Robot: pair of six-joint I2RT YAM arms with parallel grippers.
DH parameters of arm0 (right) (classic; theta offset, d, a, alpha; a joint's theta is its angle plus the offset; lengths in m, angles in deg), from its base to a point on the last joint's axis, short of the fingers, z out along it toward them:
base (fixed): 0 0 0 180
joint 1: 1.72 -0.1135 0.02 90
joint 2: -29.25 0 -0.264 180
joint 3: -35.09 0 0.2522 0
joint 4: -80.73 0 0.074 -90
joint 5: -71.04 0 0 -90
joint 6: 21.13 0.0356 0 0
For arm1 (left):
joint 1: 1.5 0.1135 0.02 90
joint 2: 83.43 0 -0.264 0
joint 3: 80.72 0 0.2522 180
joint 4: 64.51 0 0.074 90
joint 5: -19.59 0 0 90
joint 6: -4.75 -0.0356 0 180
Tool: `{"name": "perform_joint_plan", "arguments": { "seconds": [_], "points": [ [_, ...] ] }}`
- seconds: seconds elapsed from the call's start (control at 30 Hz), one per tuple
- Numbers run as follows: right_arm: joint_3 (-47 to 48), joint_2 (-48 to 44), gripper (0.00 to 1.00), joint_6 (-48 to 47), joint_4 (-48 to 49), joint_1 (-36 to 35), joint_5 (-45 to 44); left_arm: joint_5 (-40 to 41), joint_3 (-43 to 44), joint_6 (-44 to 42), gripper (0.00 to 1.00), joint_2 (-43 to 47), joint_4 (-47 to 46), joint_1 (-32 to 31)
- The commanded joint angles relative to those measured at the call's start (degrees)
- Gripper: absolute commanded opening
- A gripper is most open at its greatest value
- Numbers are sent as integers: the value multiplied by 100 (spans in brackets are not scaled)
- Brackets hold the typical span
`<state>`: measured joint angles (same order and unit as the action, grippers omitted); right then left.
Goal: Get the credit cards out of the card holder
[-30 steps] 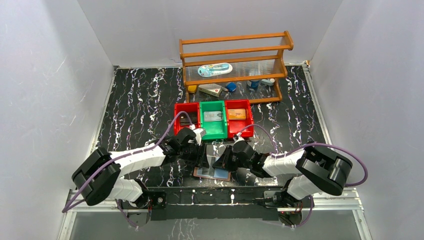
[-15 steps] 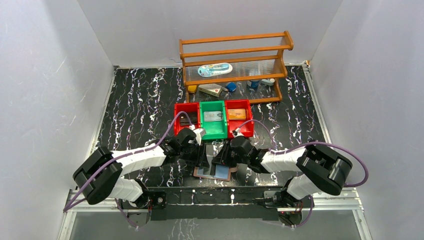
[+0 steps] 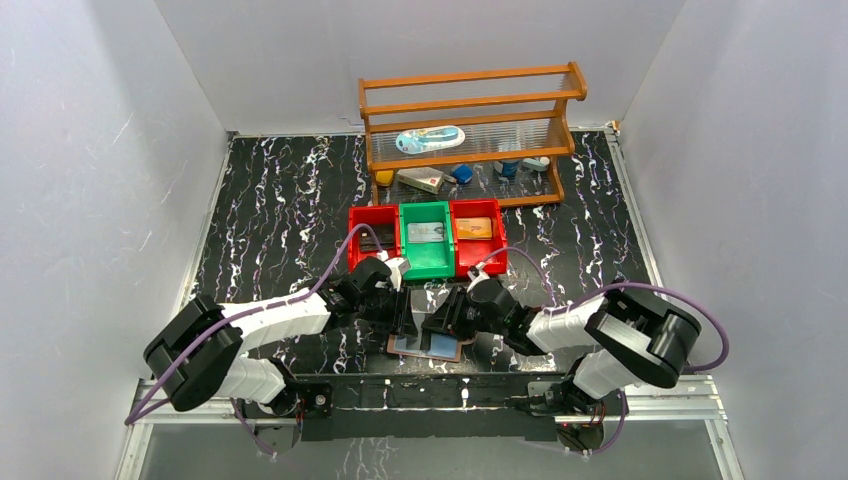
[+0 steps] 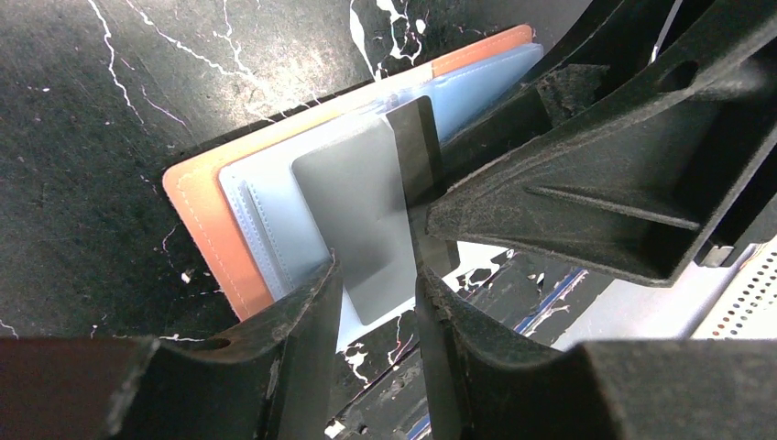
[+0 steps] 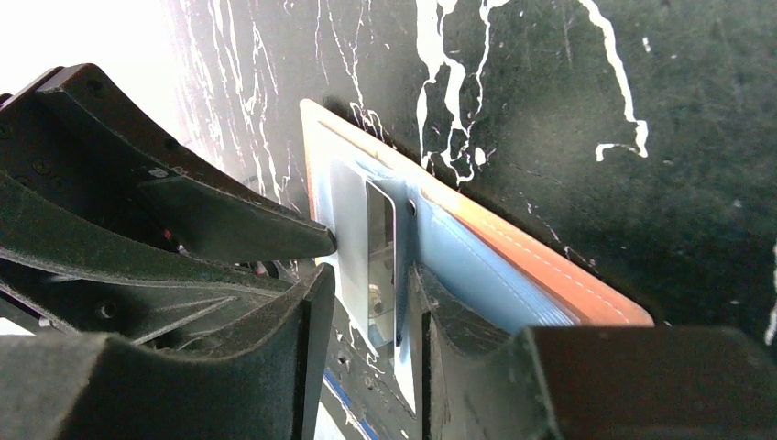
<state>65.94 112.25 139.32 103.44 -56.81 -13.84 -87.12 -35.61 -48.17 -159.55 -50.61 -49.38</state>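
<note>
A: Card holder (image 4: 197, 215), position?
B: Lying open and flat on the table (image 3: 270, 210), close to the near rail (image 3: 680, 405), between the two wrists. Pinkish-orange cover with a stitched border and a rounded corner. Glossy, clear bluish sleeves (image 4: 257, 215) inside.

A: Cards?
B: One silver-grey card (image 4: 362, 206), matte with a plain face, partway out of a sleeve, its free end toward the near edge. A dark strip (image 4: 417, 147) runs along its side and looks mirror-shiny from the right wrist. Cannot tell whether it is a second card. No print readable on either.

A: Grippers?
B: Left gripper (image 4: 376, 275): fingers a narrow gap apart, tips down at the holder, with the grey card's end lying under the gap, not pinched. Right gripper (image 5: 366, 275): in from the opposite side, fingers close together with the shiny strip between them. Clamped or only flanking, cannot tell.

A: Room to move?
B: Tight. The two grippers almost meet over the holder. The black tabletop, veined white, runs wide to either side.

A: Further out?
B: Three plastic bins in a touching row beyond the grippers: left red bin (image 3: 354, 230), green bin (image 3: 428, 268), right red bin (image 3: 497, 235). There is a pale card (image 3: 427, 233) in the green one and an orange card (image 3: 474, 227) in the right red one, markings too small to read. Behind them stands a wooden rack (image 3: 470, 100) with ribbed clear shelves. The labels on its small packages are unreadable.
</note>
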Motion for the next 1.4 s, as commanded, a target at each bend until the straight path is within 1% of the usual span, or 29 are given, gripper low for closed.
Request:
{"name": "perform_joint_plan", "arguments": {
  "seconds": [0.0, 0.27, 0.33, 0.53, 0.63, 0.83, 1.2, 1.37],
  "points": [
    [-172, 253, 44, 56, 381, 17, 198, 183, -121, -119, 35, 97, 503, -37],
    [-413, 540, 33, 326, 1096, 17, 277, 194, -134, -128, 35, 194, 556, -36],
    [-425, 565, 30, 335, 1125, 17, 291, 215, -133, -117, 35, 226, 578, -37],
    [-522, 514, 18, 360, 1132, 19, 251, 256, -130, -85, 35, 323, 624, -37],
    [-587, 423, 14, 379, 1122, 22, 195, 288, -122, -82, 35, 361, 668, -35],
    [-657, 267, 11, 372, 997, 16, 99, 318, -147, -48, 35, 389, 689, -37],
    [-762, 161, 11, 441, 918, 21, -10, 410, -182, -43, 35, 452, 746, -38],
    [-736, 251, 12, 415, 921, 20, -41, 805, -139, -55, 34, 654, 1021, -46]
  ]
}}
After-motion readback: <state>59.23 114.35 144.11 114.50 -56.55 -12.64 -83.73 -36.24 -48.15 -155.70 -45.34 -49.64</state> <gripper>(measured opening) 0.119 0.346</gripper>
